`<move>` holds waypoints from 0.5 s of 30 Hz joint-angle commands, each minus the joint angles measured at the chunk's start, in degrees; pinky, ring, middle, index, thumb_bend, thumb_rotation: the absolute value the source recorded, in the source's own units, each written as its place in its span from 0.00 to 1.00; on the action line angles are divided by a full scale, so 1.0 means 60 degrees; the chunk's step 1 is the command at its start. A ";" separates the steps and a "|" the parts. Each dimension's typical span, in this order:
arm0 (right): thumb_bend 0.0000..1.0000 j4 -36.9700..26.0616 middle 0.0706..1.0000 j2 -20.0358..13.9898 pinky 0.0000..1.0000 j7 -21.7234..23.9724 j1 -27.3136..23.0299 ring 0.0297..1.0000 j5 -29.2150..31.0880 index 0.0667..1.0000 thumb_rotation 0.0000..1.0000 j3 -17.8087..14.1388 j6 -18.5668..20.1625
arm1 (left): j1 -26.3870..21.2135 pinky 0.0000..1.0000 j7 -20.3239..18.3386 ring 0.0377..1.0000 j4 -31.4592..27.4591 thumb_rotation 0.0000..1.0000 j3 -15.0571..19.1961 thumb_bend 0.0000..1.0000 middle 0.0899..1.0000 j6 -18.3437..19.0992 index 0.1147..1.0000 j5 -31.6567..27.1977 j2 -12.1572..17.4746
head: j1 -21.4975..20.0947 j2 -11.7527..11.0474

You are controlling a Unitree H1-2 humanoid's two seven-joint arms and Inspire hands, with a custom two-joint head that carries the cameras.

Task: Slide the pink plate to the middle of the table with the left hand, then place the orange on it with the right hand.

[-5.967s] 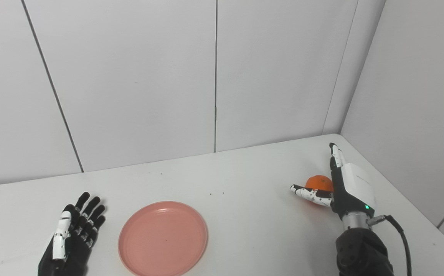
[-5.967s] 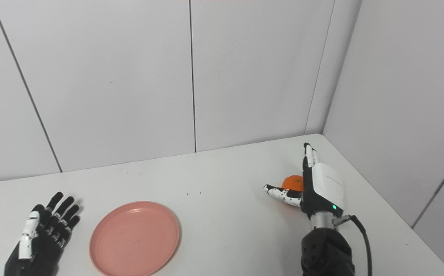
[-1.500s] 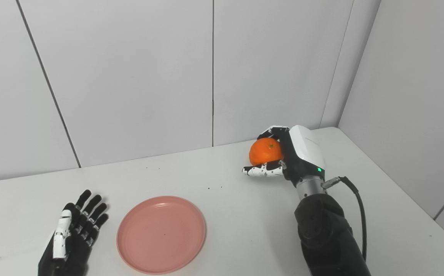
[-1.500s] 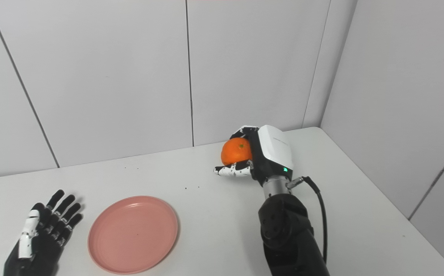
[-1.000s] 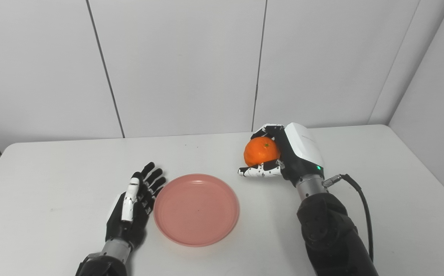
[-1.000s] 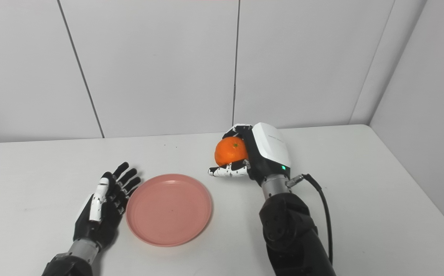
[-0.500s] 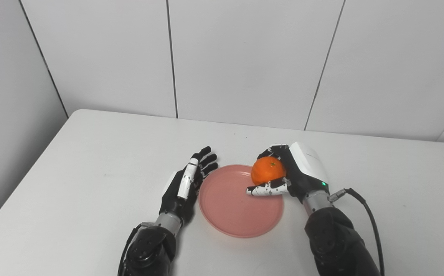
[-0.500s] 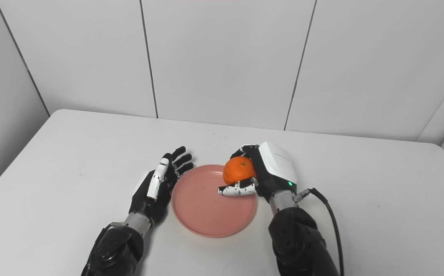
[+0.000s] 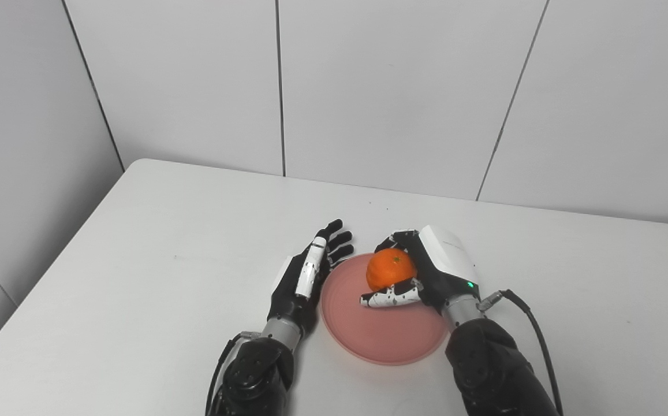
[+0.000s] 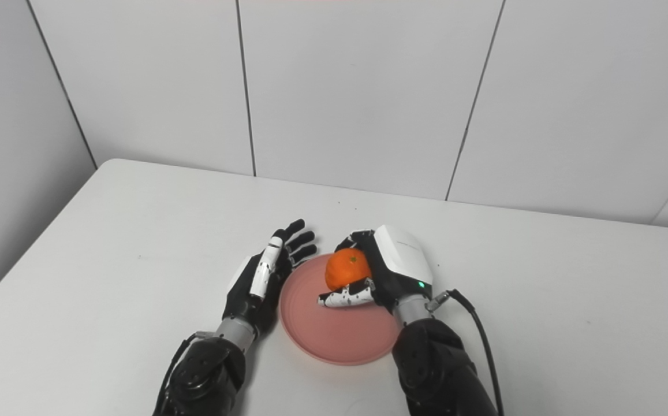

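The pink plate [image 9: 368, 335] lies flat near the middle of the white table [image 9: 137, 242]. My left hand [image 9: 305, 283] is open, its fingers straight, resting edge-on against the plate's left rim. My right hand [image 9: 426, 274] is shut on the orange [image 9: 390, 269], fingers curled over its top and thumb beneath. The orange hangs over the plate's far half, at or just above its surface; whether they touch is unclear. In the right eye view the orange [image 10: 347, 268] and the plate [image 10: 322, 338] stand the same way.
White panelled walls [image 9: 397, 92] rise behind the table's far edge, and another wall [image 9: 22, 144] stands along its left side. A black cable [image 9: 533, 329] runs from my right wrist across the table to the right.
The camera has swung left, so the whole scene shifted. My right hand has carried the orange from the table's right side to over the plate, and my left hand has pushed the plate rightward.
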 commanded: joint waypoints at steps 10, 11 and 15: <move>0.52 0.0909 0.39 0.0186 0.24 -0.0894 -0.0543 0.31 0.0078 0.45 0.13 0.0204 -0.0807 | 0.0071 0.89 0.0262 0.89 0.0271 1.00 0.0087 0.40 0.90 -0.0260 0.89 0.0203 -0.0052 | -0.0163 0.0020; 0.52 0.0993 0.39 0.0187 0.25 -0.0931 -0.0533 0.32 0.0085 0.45 0.13 0.0231 -0.0820 | 0.0070 0.89 0.0258 0.89 0.0278 1.00 0.0086 0.39 0.90 -0.0286 0.89 0.0203 -0.0045 | -0.0206 0.0034; 0.52 0.1227 0.38 0.0174 0.24 -0.1074 -0.0445 0.31 0.0080 0.45 0.13 0.0316 -0.0938 | 0.0077 0.90 0.0182 0.90 0.0295 1.00 0.0076 0.39 0.90 -0.0365 0.88 0.0179 -0.0010 | -0.0220 0.0049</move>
